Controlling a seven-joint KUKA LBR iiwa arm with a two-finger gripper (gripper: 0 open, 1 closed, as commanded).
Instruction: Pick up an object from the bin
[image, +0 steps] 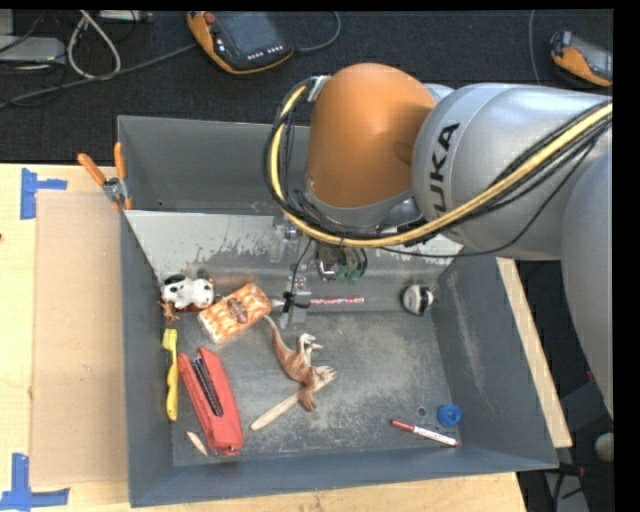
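Two candidates crowd gripper (297, 298) mid-frame: orange patterned block (235, 312) just left, brown dinosaur toy (300, 365) below. Open or closed? Can't tell tbh. Risk: descent lands between them, nudges block, grabs nothing.

Gripper (296, 298) mostly obsc. by orange cover (360, 135)

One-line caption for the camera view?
Gripper in grey metal bin beside orange patterned block, near brown toy dinosaur.
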